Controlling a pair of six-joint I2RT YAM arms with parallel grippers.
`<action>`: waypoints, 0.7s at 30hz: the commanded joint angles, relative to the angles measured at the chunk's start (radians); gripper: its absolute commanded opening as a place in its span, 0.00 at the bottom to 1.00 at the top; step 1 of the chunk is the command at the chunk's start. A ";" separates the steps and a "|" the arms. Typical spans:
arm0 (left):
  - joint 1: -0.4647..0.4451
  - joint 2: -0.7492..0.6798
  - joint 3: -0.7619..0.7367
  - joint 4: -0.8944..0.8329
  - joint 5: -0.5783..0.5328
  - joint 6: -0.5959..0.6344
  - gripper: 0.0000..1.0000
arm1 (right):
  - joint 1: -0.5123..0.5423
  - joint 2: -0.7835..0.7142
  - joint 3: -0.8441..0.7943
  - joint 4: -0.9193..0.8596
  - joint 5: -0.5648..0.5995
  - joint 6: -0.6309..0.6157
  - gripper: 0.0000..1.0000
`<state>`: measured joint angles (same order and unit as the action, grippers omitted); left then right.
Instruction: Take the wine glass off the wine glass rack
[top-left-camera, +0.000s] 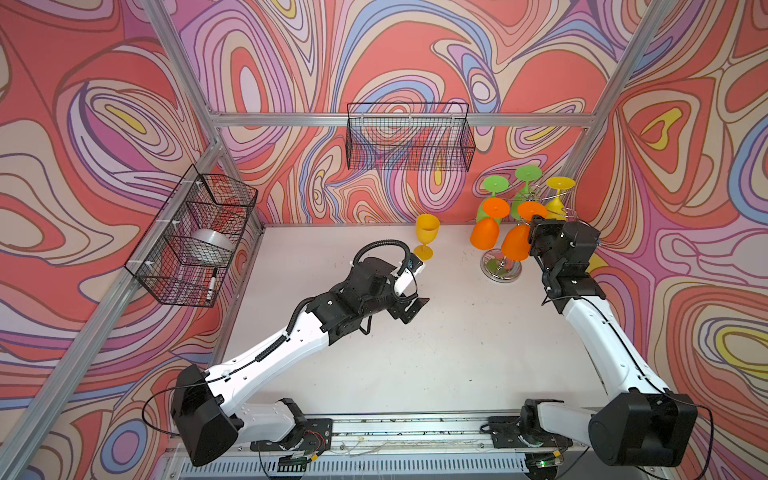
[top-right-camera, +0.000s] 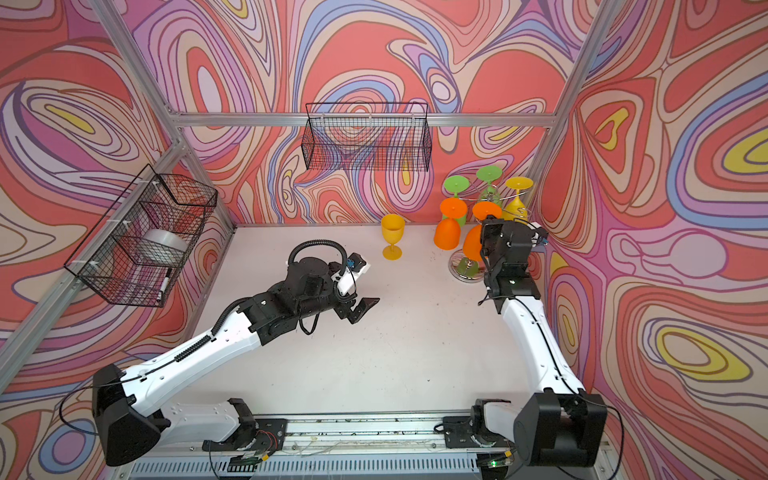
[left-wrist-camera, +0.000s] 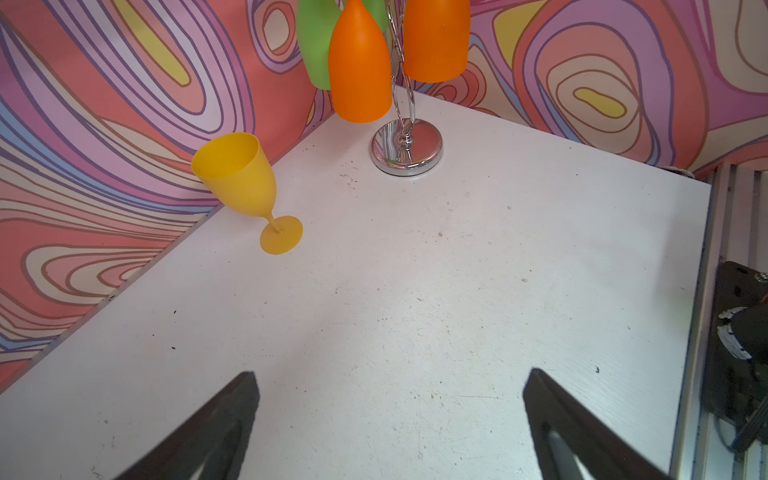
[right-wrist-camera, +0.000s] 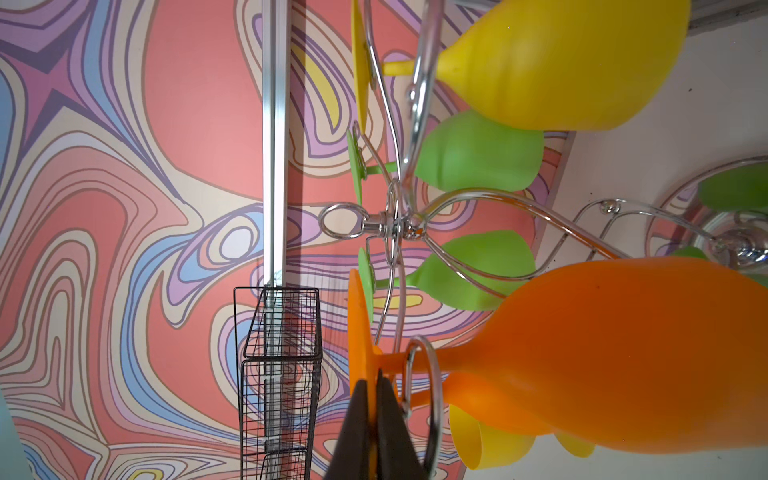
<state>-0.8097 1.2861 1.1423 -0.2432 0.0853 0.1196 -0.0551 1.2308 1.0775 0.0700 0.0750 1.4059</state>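
**Gripping the orange wine glass (right-wrist-camera: 602, 353) on the wine glass rack (top-left-camera: 500, 270)**

The orange wine glass hangs bowl-down on the wine glass rack, at the two o'clock corner of the surface (top-left-camera: 415, 374) in both top views. The right gripper (right-wrist-camera: 377, 386) is clamped where its stem meets the foot. A yellow glass (top-left-camera: 427, 237) stands upright near twelve o'clock. The left gripper (left-wrist-camera: 390, 374), jaws wide apart, hovers over the middle.

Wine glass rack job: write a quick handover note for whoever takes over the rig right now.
Left gripper: open, empty, above the table.
Right gripper: shut on the foot of the orange wine glass, which hangs in the wine glass rack.
Done: a yellow wine glass stands upright on the table, off the rack.
Left: slide the orange glass out of its loop; four others hang there.
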 joint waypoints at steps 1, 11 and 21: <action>0.006 0.008 -0.005 0.002 0.010 -0.003 1.00 | -0.006 -0.033 -0.019 0.037 0.044 -0.010 0.00; 0.006 0.008 -0.004 0.001 0.011 -0.003 1.00 | -0.006 -0.039 -0.013 0.017 0.056 -0.021 0.00; 0.006 0.005 -0.004 -0.001 0.010 -0.003 1.00 | -0.029 -0.009 0.154 -0.205 0.030 -0.028 0.00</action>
<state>-0.8097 1.2861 1.1423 -0.2432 0.0856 0.1196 -0.0696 1.2133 1.1526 -0.0429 0.1081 1.3983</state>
